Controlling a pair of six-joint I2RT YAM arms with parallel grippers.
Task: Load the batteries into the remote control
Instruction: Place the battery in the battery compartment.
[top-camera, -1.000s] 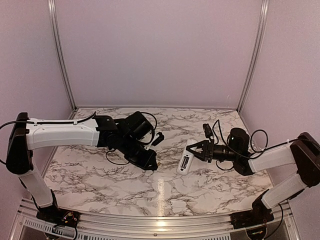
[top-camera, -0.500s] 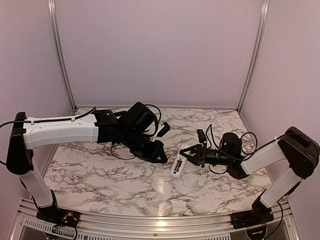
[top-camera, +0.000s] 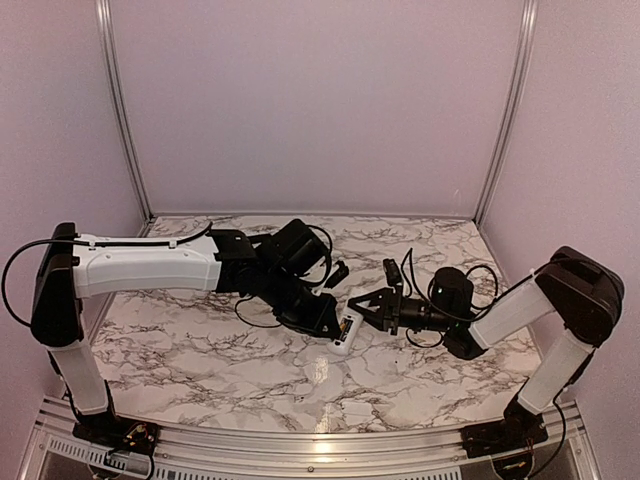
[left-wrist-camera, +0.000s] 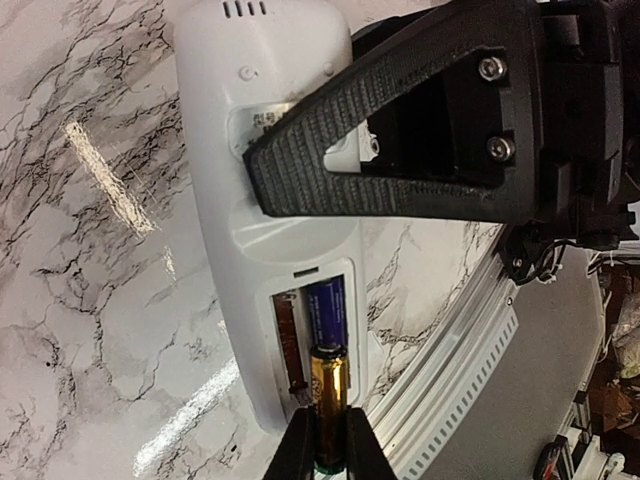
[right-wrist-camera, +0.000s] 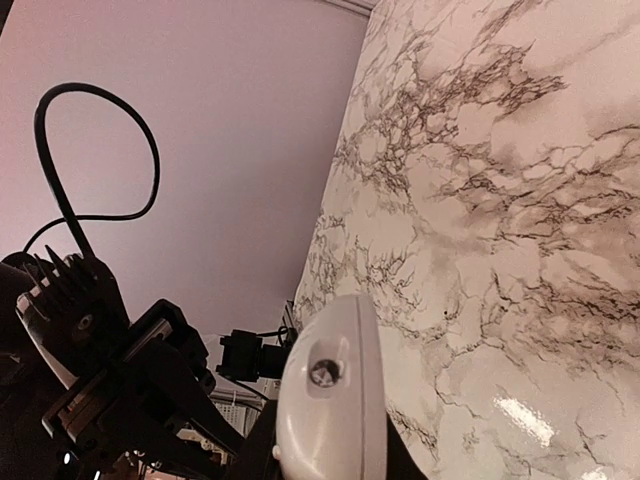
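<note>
The white remote control (top-camera: 347, 331) hangs over the middle of the marble table, with my right gripper (top-camera: 365, 308) shut across its body. In the left wrist view its back (left-wrist-camera: 215, 180) faces me and the battery compartment (left-wrist-camera: 300, 330) is uncovered. A blue-wrapped cylinder (left-wrist-camera: 326, 310) lies in the right slot; the left slot shows only a dark contact strip. My left gripper (left-wrist-camera: 330, 440) is shut on a golden battery (left-wrist-camera: 331, 395), whose tip sits at the compartment's near end, in line with the blue one. In the right wrist view the remote's rounded end (right-wrist-camera: 335, 400) fills the space between my right gripper's (right-wrist-camera: 330, 450) fingers.
The marble table (top-camera: 250, 370) is walled on three sides, with an aluminium rail (left-wrist-camera: 470, 330) along its front edge. The two arms meet nose to nose at the centre. Loose black cables (top-camera: 420, 270) loop off the right wrist.
Both arms have closed in on the centre. The right gripper carried the remote leftward, and the left gripper brought the golden battery up to the remote's open compartment.
</note>
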